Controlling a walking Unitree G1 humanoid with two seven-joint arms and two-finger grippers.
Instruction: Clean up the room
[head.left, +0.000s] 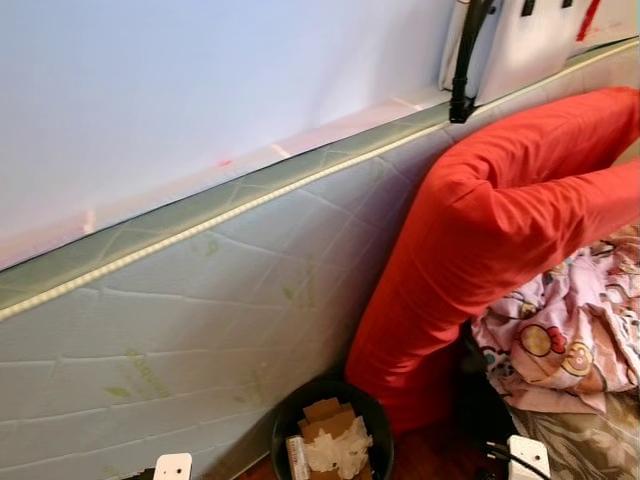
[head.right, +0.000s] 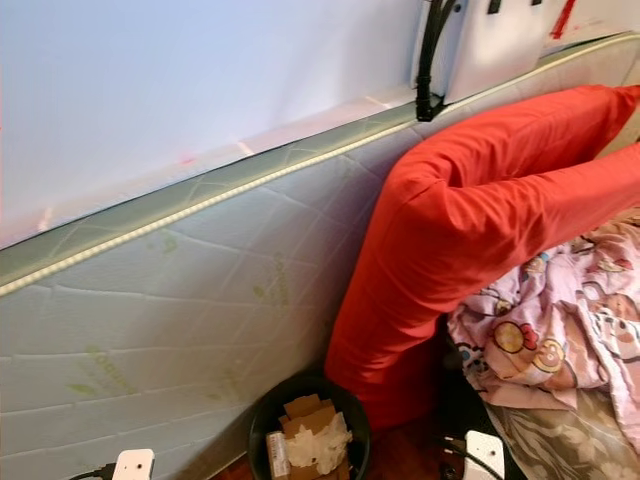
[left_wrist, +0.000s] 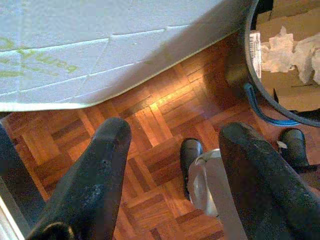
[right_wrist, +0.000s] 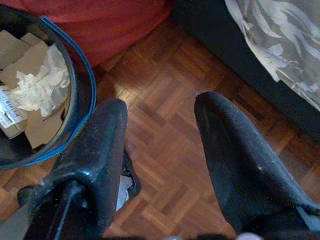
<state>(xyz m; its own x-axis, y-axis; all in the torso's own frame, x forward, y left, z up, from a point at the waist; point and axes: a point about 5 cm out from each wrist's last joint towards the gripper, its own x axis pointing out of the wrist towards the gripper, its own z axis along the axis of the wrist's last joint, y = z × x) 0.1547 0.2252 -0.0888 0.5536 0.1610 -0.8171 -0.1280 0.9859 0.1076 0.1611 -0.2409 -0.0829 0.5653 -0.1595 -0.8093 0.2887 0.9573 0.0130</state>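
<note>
Parquet floor (right_wrist: 170, 150), white quilted mattress (head.left: 200, 300) on edge | round black waste bin (head.left: 332, 430) with cardboard, tissue between both | left gripper (left_wrist: 172, 155), right gripper (right_wrist: 160, 130) spread wide, empty | approach bin slowly, centred.

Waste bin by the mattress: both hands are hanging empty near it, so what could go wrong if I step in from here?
1. The waste bin is packed with cardboard and crumpled paper up to its rim; a nudge could spill it onto the wood floor.
2. The red pillow stands beside the bin and could slide down.
3. Cables stick out on the grippers, a snag risk.
</note>
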